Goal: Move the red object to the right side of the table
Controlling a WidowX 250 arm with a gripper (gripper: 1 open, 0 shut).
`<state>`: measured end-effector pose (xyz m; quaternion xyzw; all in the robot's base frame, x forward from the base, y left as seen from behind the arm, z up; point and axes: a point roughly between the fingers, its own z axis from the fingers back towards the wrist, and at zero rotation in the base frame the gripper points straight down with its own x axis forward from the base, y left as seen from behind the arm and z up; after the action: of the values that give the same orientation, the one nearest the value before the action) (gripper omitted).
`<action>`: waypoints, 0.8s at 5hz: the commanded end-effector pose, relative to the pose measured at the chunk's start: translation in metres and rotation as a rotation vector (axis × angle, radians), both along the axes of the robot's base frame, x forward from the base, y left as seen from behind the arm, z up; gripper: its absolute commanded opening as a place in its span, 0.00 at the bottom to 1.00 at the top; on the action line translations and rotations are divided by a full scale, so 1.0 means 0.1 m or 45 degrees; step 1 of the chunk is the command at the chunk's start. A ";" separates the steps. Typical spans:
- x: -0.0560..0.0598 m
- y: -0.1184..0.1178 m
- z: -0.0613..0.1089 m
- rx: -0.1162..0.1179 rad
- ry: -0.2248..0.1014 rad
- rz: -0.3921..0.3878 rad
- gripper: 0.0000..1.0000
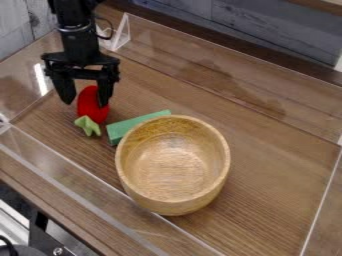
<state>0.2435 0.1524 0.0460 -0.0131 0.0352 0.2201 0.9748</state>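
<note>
Camera view, looking down across the table (267, 110) from one corner, shows the gripper (80, 92) pointing straight down with its two black fingers (60, 88) spread wide and nothing clamped between them. The red strawberry toy (90, 103) sits in the gap between the fingers and a little below their tips, its red body partly framed by them and its green leafy end (88, 124) poking out beneath toward the viewer. Whether either pad touches the toy I cannot tell; the toy appears to rest on the wood, not to hang from the gripper. Just beyond the far finger from the arm's mast lies a flat green wedge block (138, 124), close beside the toy's leafy end, and past that block stands the wooden bowl (174, 165), much larger than the toy and empty. Low clear acrylic walls (54, 190) ring the tabletop. By my reading the task is at the grasping stage: the toy lies at the left of the picture and has not been carried across. The next move likely calls for settling the fingers squarely around the red body, closing on it without catching the wedge, lifting, and carrying it clear of the bowl's rim toward the open wood at the picture's right.
</note>
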 end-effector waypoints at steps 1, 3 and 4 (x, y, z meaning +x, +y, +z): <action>0.06 0.14 0.10 0.041 -0.055 -0.054 1.00; 0.15 0.12 -0.04 0.039 -0.041 0.002 1.00; 0.14 0.10 0.13 0.026 -0.038 -0.052 1.00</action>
<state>0.2458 0.1561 0.0359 -0.0207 0.0593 0.2051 0.9767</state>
